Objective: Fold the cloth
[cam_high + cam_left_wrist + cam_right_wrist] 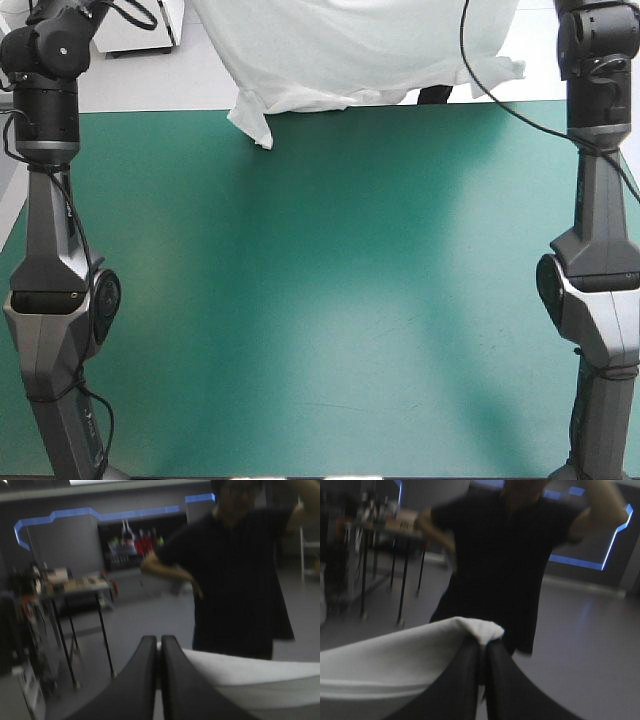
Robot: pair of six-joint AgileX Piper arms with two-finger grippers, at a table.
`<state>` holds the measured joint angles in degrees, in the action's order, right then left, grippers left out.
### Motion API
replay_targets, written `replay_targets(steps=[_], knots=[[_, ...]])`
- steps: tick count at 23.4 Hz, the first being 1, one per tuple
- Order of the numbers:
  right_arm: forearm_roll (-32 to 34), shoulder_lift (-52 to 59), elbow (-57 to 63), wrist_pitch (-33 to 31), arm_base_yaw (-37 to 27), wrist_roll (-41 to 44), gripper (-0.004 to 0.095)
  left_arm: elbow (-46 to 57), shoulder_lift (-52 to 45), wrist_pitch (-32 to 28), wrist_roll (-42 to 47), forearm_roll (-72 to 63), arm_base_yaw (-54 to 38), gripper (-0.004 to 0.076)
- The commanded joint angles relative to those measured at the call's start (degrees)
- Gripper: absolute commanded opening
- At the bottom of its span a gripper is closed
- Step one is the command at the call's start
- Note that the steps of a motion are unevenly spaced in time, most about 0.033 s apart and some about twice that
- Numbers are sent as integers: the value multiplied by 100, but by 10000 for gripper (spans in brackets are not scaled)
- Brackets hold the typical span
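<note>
The white T-shirt (350, 50) hangs lifted and stretched wide above the far edge of the teal-green table (330, 300), with one sleeve drooping onto the cover at the far left. Both arms are raised, and their grippers lie beyond the high view's upper edge. In the left wrist view my left gripper (160, 639) is all but shut, and the T-shirt (250, 675) runs off sideways from its fingers. My right gripper (484, 642) is shut on a corner of the T-shirt (395, 655), a small white tuft poking out above the fingertips.
The left arm (45, 250) stands along the table's left edge and the right arm (600, 250) along its right edge. The teal-green cover lies bare between them, below the hanging cloth.
</note>
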<state>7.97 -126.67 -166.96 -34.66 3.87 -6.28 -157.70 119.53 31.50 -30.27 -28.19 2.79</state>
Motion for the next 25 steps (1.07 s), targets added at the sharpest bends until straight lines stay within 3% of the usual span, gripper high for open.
replay_targets(steps=[1, 3, 9, 11, 12, 16, 25], knots=[[-350, 96, -117, -1206, -36, -333, -19, 306, -325, 1372, 390, -101, -180, -9], [-390, 132, -117, -1422, 4, -333, -19, 319, -337, 2210, 512, -136, -180, -9], [-630, 414, -117, -2297, 80, -336, -19, 319, -555, 3843, 924, -296, -203, -9], [-797, 438, -117, -3245, 80, -298, -19, 319, -657, 4184, 1106, -188, -237, -9], [-898, 453, -49, -3527, 80, -107, -19, 342, -747, 4244, 1407, 21, -237, -9], [-1282, 822, 433, -3526, 197, -160, -19, 727, -1113, 4254, 1577, 179, -237, -9], [-1220, 2505, 3364, -3526, 255, -65, -19, 3551, -2726, 4244, 1671, 153, -237, -9]])
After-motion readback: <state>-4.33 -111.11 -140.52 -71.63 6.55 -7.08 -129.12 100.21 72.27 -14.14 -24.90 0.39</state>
